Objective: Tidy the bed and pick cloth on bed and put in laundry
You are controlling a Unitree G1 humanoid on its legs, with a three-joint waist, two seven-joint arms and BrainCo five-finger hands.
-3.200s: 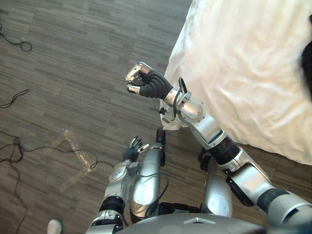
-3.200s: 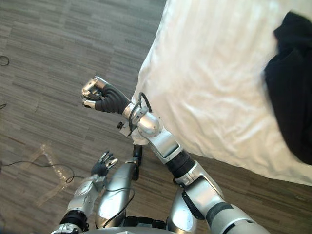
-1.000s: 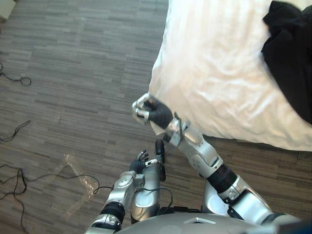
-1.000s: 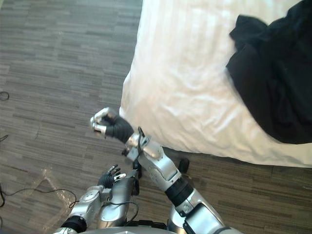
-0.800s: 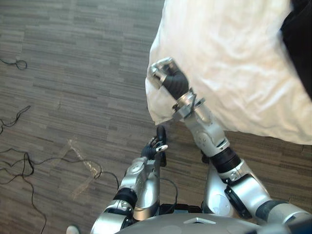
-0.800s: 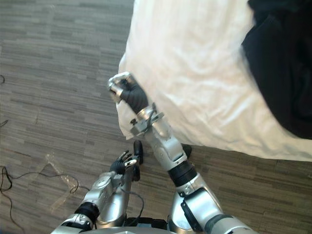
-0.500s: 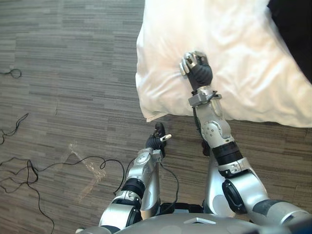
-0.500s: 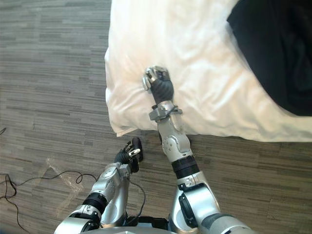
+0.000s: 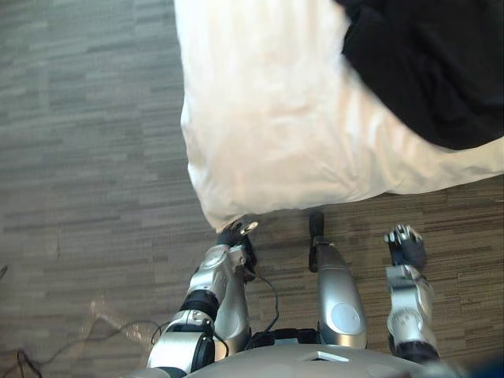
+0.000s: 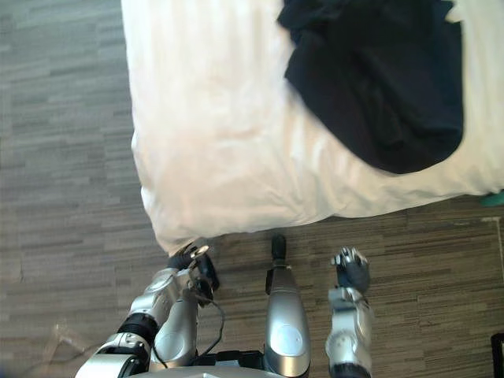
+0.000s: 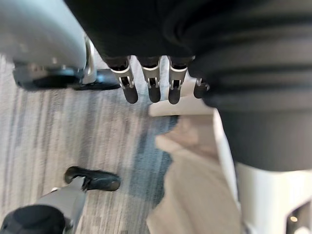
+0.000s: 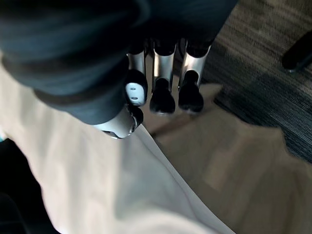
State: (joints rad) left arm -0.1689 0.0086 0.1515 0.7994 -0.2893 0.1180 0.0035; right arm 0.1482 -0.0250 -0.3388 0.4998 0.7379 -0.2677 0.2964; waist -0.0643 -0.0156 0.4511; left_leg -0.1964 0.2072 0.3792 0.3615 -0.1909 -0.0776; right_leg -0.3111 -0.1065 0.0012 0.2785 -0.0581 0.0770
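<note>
A black cloth lies crumpled on the white duvet of the bed, toward its far right. My left hand hangs just below the duvet's near corner, its fingers relaxed and holding nothing. Over the floor in front of the bed's near edge, my right hand is low at my side, well short of the cloth. Its fingers are curled with nothing in them. Past them show the white sheet and a dark edge of the black cloth.
Grey wood-look floor runs along the bed's left side and in front of it. A teal object pokes in at the right edge beside the bed. A scrap of clear plastic lies on the floor at lower left.
My right hand has come off the duvet's corner and dropped to the floor side of the bed on my right. The camera has swung, bringing more of the black cloth into sight.
</note>
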